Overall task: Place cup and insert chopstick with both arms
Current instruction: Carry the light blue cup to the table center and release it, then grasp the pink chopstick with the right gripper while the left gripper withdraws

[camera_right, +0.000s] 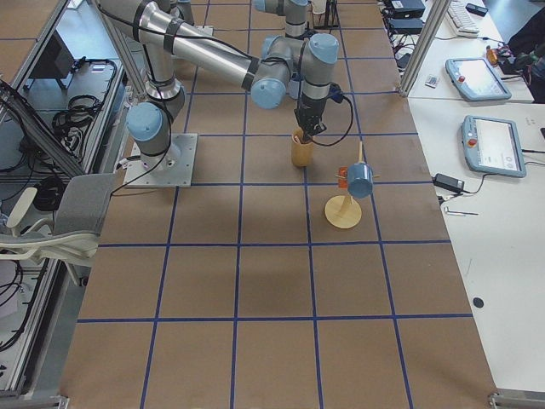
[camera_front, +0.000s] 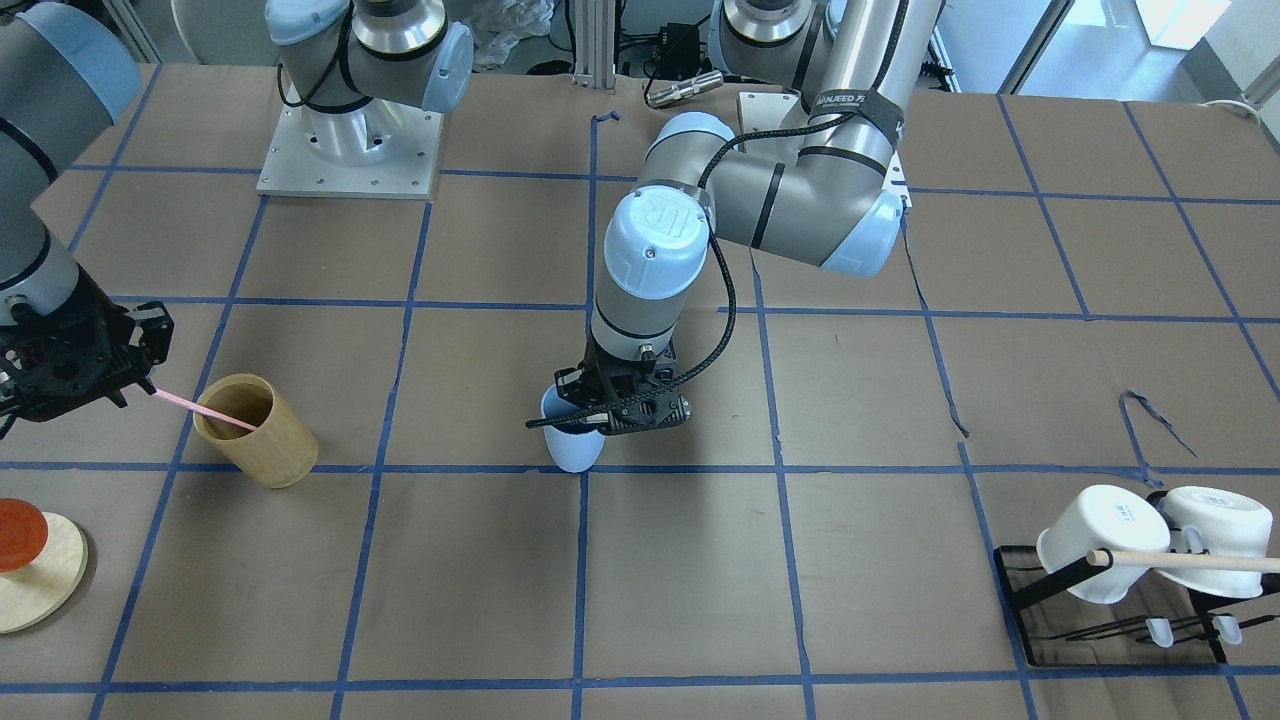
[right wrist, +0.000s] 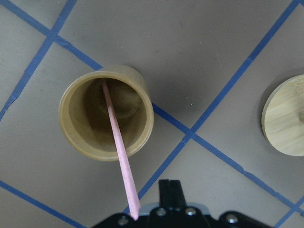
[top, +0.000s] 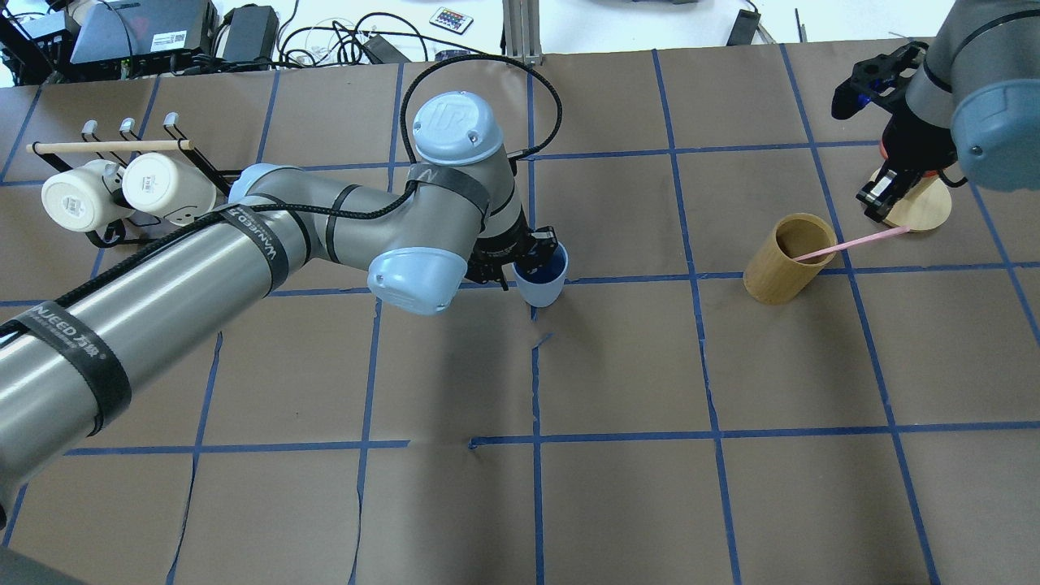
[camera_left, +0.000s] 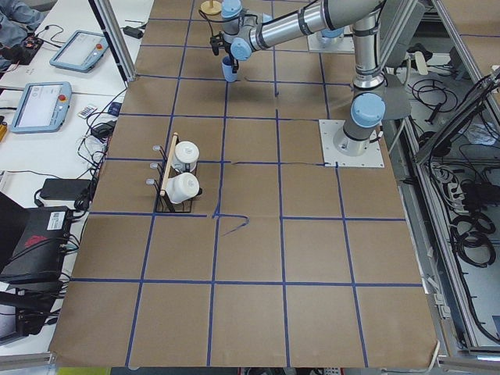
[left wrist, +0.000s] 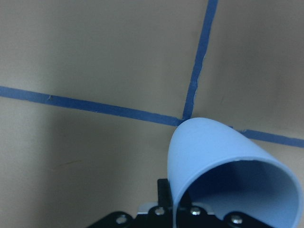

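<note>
brown paper table (top: 617, 366): my left gripper (top: 536, 250) is letting go of the pale blue plastic cup's rim at a tape crossing (left wrist: 183, 119). well to its right, out of the round bamboo holder (top: 782, 272), the slim pink chopstick (top: 853, 244) slants up toward my right gripper (top: 879, 193); whether that grips it i cannot tell.

Cup (camera_front: 573, 448): smooth matt plastic. Chopstick (right wrist: 118, 156): smooth, looks like plastic. Holder (camera_front: 262, 432): bamboo-like wood, satin finish, faint grain. Table cover (camera_front: 850, 560): matt brown paper, creased and torn in spots. The grid lines (camera_front: 580, 580) are blue tape, slightly wrinkled. Arm tubes (top: 162, 301): brushed metal. Joint caps (camera_front: 655, 240): glossy plastic. Mugs (camera_front: 1100, 545): glossy white, ceramic-looking. Rack (camera_front: 1040, 587): black wire with a bare wood dowel (camera_front: 1190, 561). Round stand (right wrist: 285, 118): matt wood.
</note>
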Action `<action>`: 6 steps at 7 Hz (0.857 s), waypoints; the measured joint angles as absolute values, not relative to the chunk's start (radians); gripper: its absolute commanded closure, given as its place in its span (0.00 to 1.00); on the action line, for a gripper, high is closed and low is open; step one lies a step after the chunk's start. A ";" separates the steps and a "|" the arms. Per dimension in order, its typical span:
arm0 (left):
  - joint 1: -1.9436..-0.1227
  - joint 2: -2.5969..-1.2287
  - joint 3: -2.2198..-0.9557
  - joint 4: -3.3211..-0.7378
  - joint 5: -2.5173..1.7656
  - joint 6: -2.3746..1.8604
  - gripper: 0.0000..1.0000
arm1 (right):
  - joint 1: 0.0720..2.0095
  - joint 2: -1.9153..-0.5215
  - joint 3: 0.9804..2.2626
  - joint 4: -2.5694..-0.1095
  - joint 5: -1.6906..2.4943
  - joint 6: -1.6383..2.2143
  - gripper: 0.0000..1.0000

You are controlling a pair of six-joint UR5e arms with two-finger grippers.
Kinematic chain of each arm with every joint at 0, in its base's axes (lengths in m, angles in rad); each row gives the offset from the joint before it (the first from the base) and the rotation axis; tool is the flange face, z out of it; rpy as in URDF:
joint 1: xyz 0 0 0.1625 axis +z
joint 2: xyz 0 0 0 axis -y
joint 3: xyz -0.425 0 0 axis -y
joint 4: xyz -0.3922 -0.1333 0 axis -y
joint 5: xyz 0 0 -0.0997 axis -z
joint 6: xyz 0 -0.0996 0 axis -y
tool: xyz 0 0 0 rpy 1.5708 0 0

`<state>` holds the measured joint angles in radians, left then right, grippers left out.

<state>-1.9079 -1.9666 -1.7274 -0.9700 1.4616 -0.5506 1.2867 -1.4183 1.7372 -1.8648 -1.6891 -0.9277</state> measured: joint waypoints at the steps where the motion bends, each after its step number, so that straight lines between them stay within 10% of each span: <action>1: -1.903 -1.953 -1.688 -0.997 1.462 -0.538 0.03 | 1.288 -1.426 1.729 -1.824 -1.688 -0.929 1.00; 2: -1.885 -1.930 -1.617 -1.078 1.465 -0.511 0.03 | 1.288 -1.431 1.705 -1.774 -1.688 -0.930 0.95; 3: -1.843 -1.902 -1.530 -1.208 1.466 -0.457 0.03 | 1.289 -1.430 1.681 -1.735 -1.688 -0.931 0.31; 6: -1.682 -1.785 -1.352 -1.574 1.488 -0.202 0.00 | 1.290 -1.419 1.668 -1.719 -1.691 -0.931 0.12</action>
